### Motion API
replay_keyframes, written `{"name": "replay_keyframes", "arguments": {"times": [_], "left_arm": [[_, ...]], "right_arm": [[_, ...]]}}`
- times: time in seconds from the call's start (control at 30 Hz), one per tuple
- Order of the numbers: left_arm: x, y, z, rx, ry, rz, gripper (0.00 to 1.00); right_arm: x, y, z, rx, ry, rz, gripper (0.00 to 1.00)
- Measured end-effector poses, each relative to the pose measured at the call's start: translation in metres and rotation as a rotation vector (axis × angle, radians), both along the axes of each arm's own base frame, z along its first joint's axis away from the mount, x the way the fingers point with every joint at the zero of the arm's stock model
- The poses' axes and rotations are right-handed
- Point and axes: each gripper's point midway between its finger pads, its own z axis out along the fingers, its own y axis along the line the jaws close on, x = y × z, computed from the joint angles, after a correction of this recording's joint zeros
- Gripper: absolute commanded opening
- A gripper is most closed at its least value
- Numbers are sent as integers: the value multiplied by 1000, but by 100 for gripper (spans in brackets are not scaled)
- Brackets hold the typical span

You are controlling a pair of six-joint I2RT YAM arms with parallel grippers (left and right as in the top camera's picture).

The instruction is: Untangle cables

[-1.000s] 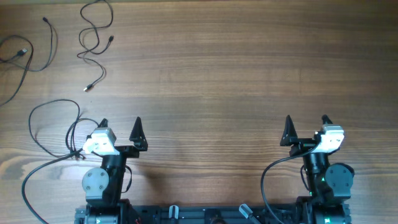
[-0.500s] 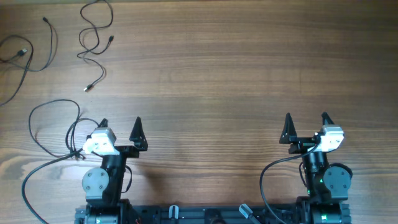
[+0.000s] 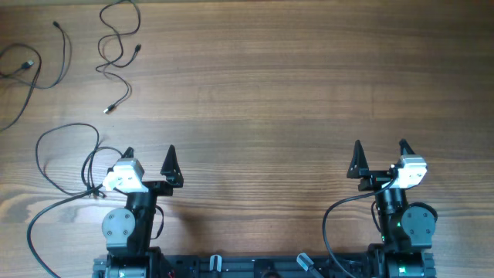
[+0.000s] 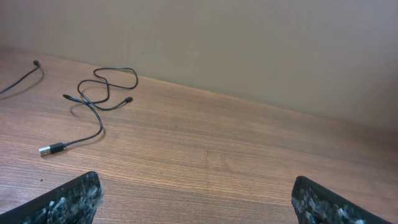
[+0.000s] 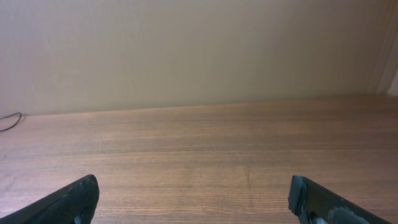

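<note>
at the far left edge of the wooden table, near its far corner, a thin black cable lies in loose open curves and runs out of the overhead picture; two plugs show there, one small and dark, one silver-tipped, and whether this is one lead or two crossing i cannot tell. just to the right, apart from it, a second cable lies in a slack squiggle of a few bends that cross one another; it is also thin and black, with a silver-tipped usb plug at its near end and a smaller dark plug partway up the tangle. any marking on the plugs is too small to read. nearer the robot, a thin black loop lies on the wood just beside the left arm; loose cable or the arm's own wiring, i cannot tell. the left gripper sits low at the near edge, well apart from both far cables, its jaws spread wide with only bare table between them. across the table, the right gripper is likewise released, jaws wide and grasping nothing, facing bare wood and a plain beige wall. in the right wrist view a sliver of black cable shows at the left edge.
</note>
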Motion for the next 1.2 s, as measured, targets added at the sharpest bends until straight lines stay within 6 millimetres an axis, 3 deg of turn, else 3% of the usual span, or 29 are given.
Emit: {"name": "replay_keyframes", "arguments": {"times": [0.53, 0.87, 1.2], "left_arm": [[0, 11, -1, 33, 1, 61, 100], [1, 7, -5, 227, 12, 21, 99], [3, 6, -17, 255, 62, 8, 100]], "right_arm": [[0, 0, 0, 0, -1, 0, 100], [0, 0, 0, 0, -1, 0, 100], [0, 0, 0, 0, -1, 0, 100]]}}
